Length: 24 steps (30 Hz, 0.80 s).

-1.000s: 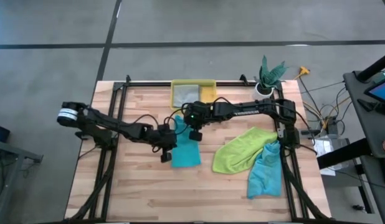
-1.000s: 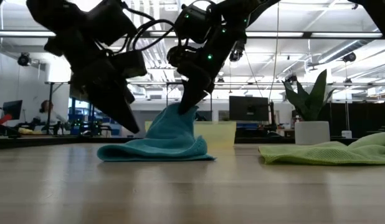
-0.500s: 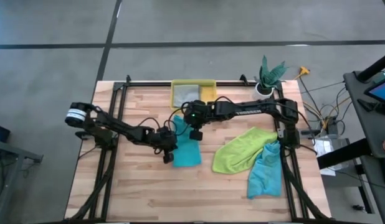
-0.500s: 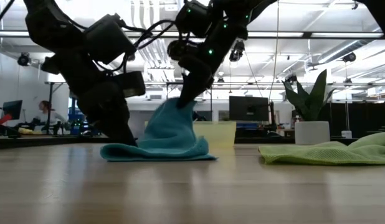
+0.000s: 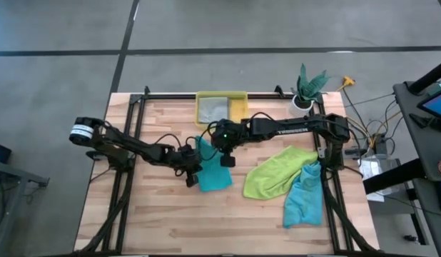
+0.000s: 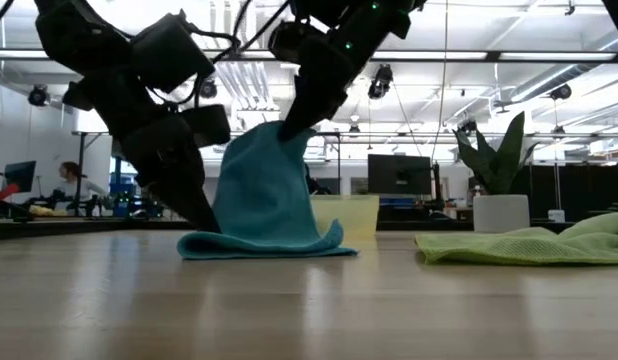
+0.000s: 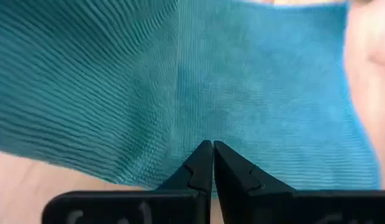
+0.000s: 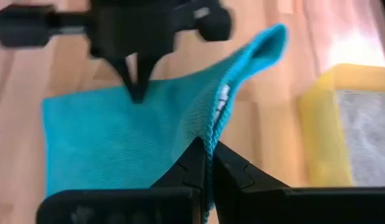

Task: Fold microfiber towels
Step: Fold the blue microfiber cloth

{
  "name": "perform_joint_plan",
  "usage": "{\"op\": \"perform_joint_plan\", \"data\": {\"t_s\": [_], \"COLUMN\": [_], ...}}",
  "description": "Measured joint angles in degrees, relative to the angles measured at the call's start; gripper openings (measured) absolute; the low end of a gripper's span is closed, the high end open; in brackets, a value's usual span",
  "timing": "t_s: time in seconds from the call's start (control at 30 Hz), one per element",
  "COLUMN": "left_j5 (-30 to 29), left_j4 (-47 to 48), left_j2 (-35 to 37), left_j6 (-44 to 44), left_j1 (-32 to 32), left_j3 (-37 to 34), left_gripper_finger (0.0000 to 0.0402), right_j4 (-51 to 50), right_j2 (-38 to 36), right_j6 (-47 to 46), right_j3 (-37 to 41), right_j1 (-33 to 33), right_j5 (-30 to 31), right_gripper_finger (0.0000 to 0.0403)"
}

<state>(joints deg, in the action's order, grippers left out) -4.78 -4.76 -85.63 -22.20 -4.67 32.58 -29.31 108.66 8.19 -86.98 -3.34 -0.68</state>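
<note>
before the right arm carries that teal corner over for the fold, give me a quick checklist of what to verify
1. Right gripper shut on the teal towel edge: ok, cloth hangs from its tips in the low view.
2. Left gripper shut, tips pressed on the towel near its edge on the table: ok.
3. Towel bottom flat on the table: ok, though the lifted part stands as a loose tent.
4. Path clear of the yellow bin: ok, it sits behind the towel.
5. Lime green towel apart from the teal one: ok.
6. Fold edges aligned: cannot tell.
</note>
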Motion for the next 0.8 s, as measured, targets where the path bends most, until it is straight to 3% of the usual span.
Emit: {"op": "perform_joint_plan", "data": {"t_s": [0.2,0.53,0.8], "left_j5": [-0.9,-2.5,-8.6], "left_j4": [0.8,12.0,21.1], "left_j2": [4.3,7.1,17.5], "left_j6": [0.0,0.0,0.3], "left_j1": [0.0,0.0,0.1], "left_j3": [-0.1,0.0,0.2], "left_gripper_finger": [0.0000,0.0000,0.0000], "right_j4": [-0.6,-0.8,-1.5], "right_j2": [1.1,3.5,5.7], "right_j6": [0.8,0.8,0.6], "right_j3": [0.1,0.2,0.6], "right_j1": [3.5,8.6,10.8], "right_j5": [0.0,0.1,0.2], "right_gripper_finger": [0.0009,0.0009,0.0009]}}
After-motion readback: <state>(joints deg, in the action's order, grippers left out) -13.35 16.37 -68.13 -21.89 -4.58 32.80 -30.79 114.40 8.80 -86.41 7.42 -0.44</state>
